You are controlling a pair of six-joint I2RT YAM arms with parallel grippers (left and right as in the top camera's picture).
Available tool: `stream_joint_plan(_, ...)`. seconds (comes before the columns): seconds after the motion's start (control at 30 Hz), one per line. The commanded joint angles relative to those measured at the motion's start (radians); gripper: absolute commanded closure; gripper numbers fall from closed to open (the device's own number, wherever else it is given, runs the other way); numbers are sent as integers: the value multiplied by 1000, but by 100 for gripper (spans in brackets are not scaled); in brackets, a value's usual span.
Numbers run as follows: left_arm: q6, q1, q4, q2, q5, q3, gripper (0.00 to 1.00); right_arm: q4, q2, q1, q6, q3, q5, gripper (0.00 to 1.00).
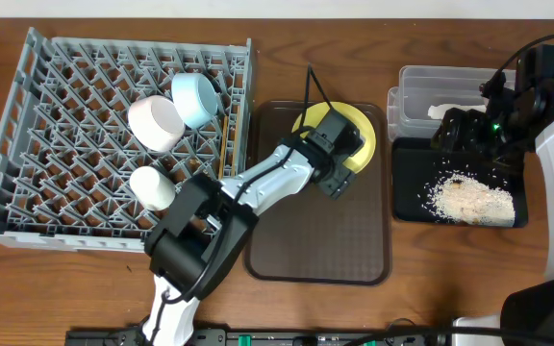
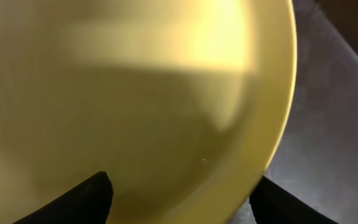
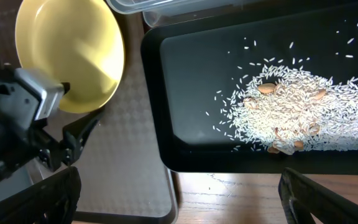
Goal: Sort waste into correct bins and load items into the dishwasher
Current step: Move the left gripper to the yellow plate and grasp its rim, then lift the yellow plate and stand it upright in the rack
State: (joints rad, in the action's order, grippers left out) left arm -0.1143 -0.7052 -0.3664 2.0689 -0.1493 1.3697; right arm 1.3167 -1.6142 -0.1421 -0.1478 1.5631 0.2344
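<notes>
- Overhead view: dish rack (image 1: 56,144) fills the 9 to 10 o'clock part of the table.
- In the rack: white bowl (image 1: 155,122) lies on its side among the pegs. Light blue bowl (image 1: 195,98) sits at its 1 o'clock, touching or just beside it. Small white cup (image 1: 152,187) sits at its 6 o'clock.
- Brown serving tray (image 1: 320,240) is at table centre, just beside the rack's 3 o'clock edge.
- Yellow plate (image 1: 363,144) rests on the 12 o'clock end of the serving tray, partly hidden by the left arm.
- Left gripper (image 2: 182,199) hangs over the plate with its fingers spread wide. One fingertip (image 2: 92,196) is above the plate face and the other is outside the rim, over the tray. I cannot tell whether either one touches the plate.
- Black tray (image 1: 410,183) is at 3 o'clock, near the serving tray.
- Rice scraps (image 3: 303,118) are piled in the 6 o'clock half of the black tray, with a few tan pieces mixed in and stray grains around the pile.
- Clear tub (image 1: 414,85) is at 2 o'clock, against the black tray's 12 o'clock edge, with the white napkin (image 1: 447,111) inside it.
- Right gripper (image 3: 179,196) is above the black tray's 12 o'clock edge, fingers spread, holding nothing.
</notes>
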Motion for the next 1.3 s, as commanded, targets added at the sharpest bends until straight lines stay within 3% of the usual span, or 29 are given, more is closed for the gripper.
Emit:
stream_joint_plan(0.0,-16,1,-31,11,8,12,29,0,24,-7,15,10,-2,1)
stream_joint_plan(0.2,-16,-7,-147,11,8,10,55,-4,24,-7,15,10,-2,1)
stream_joint_plan(0.53,-16,-52,-186,11,8,10,74,-7,24,-7,16,10,-2,1)
stream_joint_plan(0.97,-16,-58,-202,10,8,11,92,-7,24,-7,15,10,-2,1)
stream_joint_plan(1.27,-15,-58,-205,-63,8,13,92,-7,24,-7,16,10,-2,1)
